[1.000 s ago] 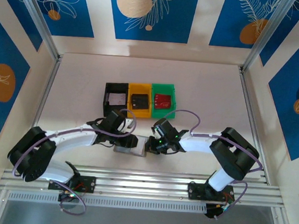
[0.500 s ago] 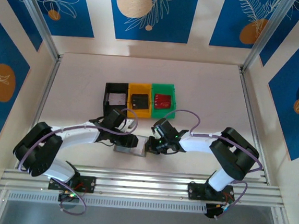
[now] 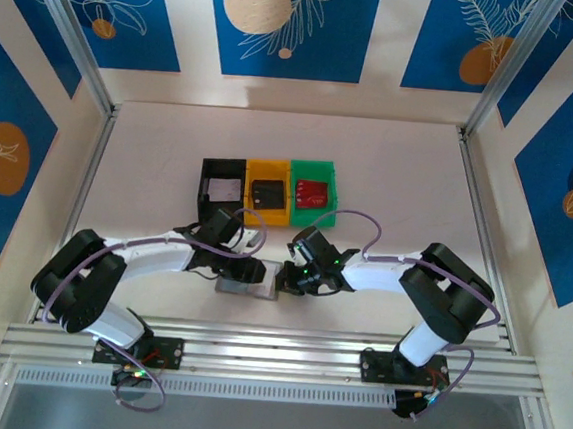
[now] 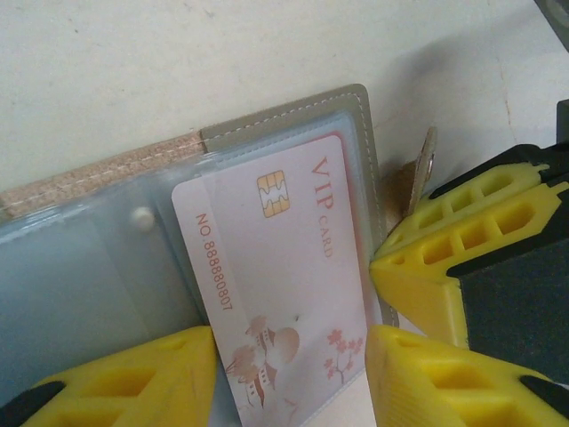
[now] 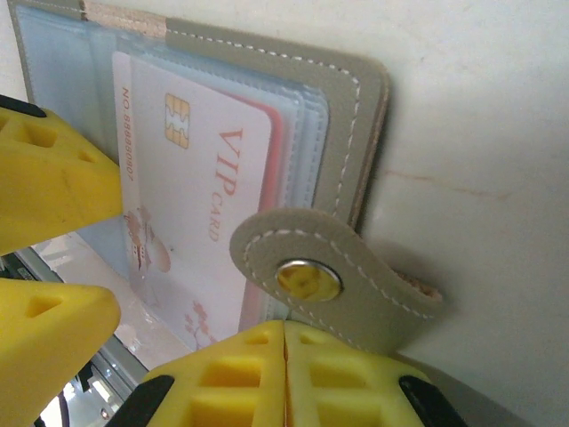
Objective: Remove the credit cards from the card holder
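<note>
holder (image 4: 286, 118) open at near edge of table (image 3: 390, 173) | my left gripper (image 4: 289, 345) part open over card (image 4: 276, 258), seemingly partly out | right gripper (image 5: 284, 331) pressed together by tab (image 5: 356, 277) | removal unfinished

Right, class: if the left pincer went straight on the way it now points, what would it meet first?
The left pincer is part open above the VIP card, so going on it would first meet that card; depth is unclear.

I read "VIP CARD" in red on the pale card (image 4: 276, 285) in the card holder (image 4: 267, 120). Along its long edge: "NO 88888…", last digits too unclear for me to confirm.
</note>
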You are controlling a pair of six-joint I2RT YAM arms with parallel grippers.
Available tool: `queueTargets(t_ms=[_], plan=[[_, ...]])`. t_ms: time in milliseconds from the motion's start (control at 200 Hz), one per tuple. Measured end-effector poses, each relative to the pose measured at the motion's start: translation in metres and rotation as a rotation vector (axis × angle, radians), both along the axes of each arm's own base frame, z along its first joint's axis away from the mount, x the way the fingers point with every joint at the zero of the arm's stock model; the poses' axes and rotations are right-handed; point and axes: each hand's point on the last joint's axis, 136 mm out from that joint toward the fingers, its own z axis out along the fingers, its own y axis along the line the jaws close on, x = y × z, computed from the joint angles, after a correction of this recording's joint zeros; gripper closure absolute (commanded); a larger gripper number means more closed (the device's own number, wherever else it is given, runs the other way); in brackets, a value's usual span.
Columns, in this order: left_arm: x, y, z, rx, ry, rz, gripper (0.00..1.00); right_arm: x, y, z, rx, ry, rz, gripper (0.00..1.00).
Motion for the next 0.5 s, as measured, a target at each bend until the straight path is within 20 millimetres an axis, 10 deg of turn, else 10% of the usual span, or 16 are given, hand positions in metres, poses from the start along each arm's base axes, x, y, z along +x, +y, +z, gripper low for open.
queueTargets(t_ms=[500], plan=[[-0.0003, 0.0023, -0.0043, -0.016, 0.006, 0.020, 0.79, -0.0003, 0.0003, 0.0000, 0.000, -0.002, 0.003, 0.91]])
